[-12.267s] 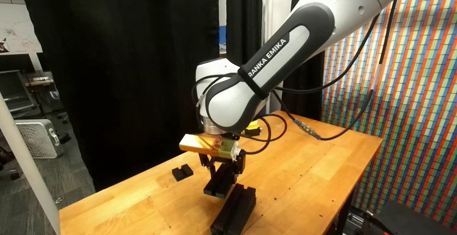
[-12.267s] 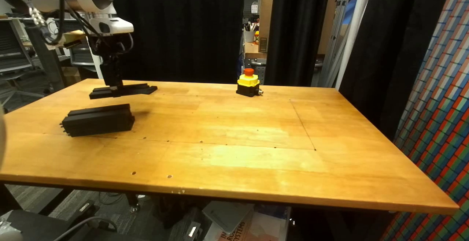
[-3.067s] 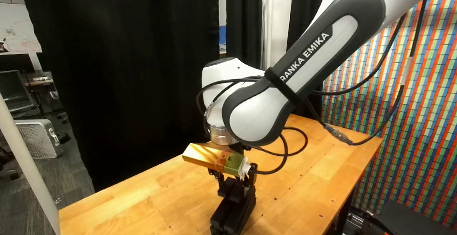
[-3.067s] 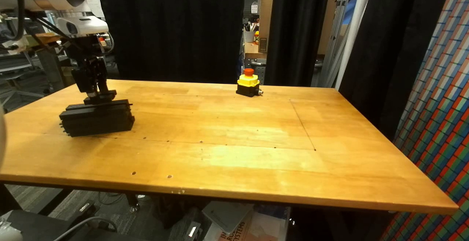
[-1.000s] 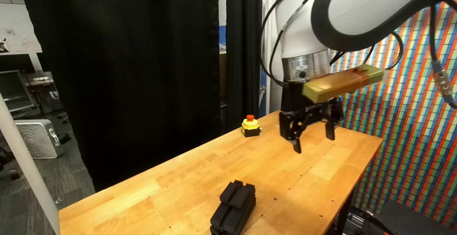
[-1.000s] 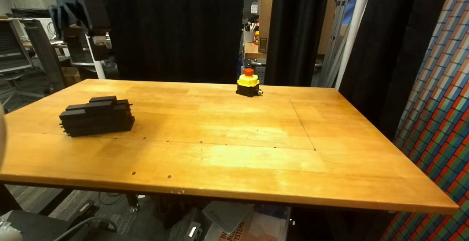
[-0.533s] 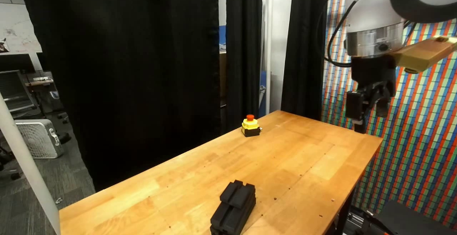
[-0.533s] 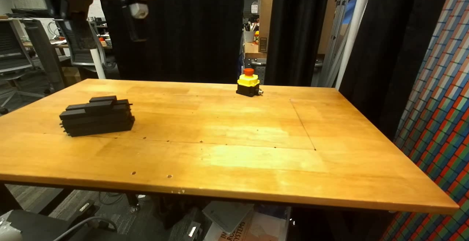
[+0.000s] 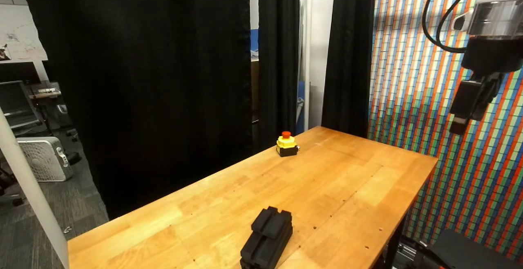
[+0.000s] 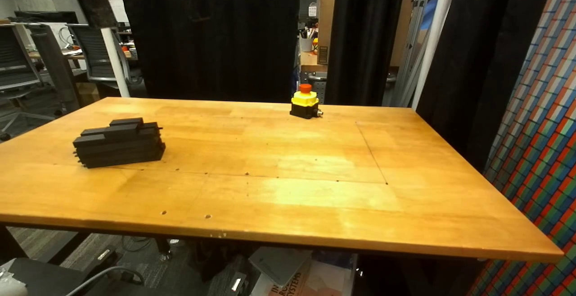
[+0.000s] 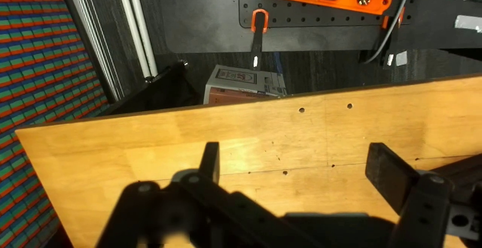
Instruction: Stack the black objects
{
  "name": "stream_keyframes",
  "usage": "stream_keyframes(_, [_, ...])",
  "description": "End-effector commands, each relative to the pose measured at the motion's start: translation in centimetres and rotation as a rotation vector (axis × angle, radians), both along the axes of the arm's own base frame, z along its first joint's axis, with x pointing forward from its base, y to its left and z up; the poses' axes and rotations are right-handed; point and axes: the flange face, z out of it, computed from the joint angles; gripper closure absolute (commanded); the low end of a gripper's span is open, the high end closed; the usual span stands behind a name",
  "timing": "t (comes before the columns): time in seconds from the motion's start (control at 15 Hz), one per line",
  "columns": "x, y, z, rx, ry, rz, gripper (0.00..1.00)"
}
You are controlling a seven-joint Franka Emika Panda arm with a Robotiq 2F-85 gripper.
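Black grooved blocks are stacked on the wooden tabletop — shortest uppermost, presumably for steadiness — while the gripper, spread wide and empty, is held well clear, likely against knocks.

This looks like a lab. A wooden workbench bears an emergency-stop button, black curtains hang beside it, and office chairs stand beyond.

Black curtains hang beyond a wooden table.
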Motion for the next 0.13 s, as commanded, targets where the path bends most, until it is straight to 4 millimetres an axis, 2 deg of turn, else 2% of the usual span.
stream_keyframes(0.0, [-0.07,0.03,-0.02,0.0,-0.001,0.001,0.0])
stream_keyframes(0.07, [-0.06,0.04,-0.07,0.0,0.0,0.001,0.0])
